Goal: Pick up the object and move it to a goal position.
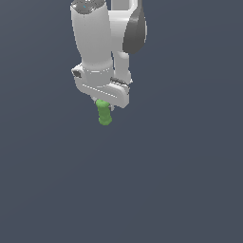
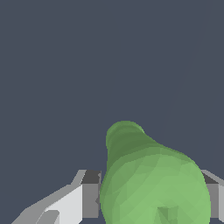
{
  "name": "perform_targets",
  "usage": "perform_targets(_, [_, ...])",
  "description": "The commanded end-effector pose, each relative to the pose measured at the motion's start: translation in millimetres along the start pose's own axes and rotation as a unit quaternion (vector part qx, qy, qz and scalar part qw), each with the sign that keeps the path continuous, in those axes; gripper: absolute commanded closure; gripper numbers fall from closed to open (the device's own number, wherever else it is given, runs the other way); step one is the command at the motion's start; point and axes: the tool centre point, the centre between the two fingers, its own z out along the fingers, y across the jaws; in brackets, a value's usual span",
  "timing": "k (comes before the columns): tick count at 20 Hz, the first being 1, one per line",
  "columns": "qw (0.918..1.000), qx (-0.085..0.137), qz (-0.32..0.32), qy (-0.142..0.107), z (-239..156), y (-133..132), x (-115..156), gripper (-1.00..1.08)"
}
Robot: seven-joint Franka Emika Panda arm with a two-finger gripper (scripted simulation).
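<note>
A: Entry, exterior view. You have the white Franka arm (image 1: 97,42) coming down from the top of the frame, its dark grey joint cover toward the exterior view's right. The white gripper (image 1: 102,100) sits at its lower end.

B: And the task's thing?

A: The small bright green matte cylinder with rounded ends (image 1: 104,113) hangs straight below the gripper, its upper end tucked up under the gripper body, its lower end free. It leans slightly, lower tip toward the exterior view's right. Nothing but flat slate-blue background surrounds it; you cannot tell from this view whether a desk lies beneath.

B: Wrist view?

A: The same green cylinder (image 2: 151,183) fills the near part of the frame, its far rounded end pointing away from the camera. One finger (image 2: 87,194), white with a dark grey tip, sits flush against one flank; a sliver of the other finger (image 2: 213,199) shows against the opposite flank.

B: State of the jaws?

A: Clamped on the green cylinder, one pressing each side. You see no gap on either side.
</note>
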Motion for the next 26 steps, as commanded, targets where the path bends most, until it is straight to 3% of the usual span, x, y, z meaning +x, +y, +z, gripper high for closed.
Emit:
perform_targets(1, [1.0000, 0.000, 0.000, 0.000, -26, 13, 8, 1.08])
perform_targets(13, [1.0000, -0.001, -0.001, 0.000, -135, 65, 49, 1.08])
perform_targets(26, [1.0000, -0.001, -0.001, 0.000, -211, 101, 80, 1.08])
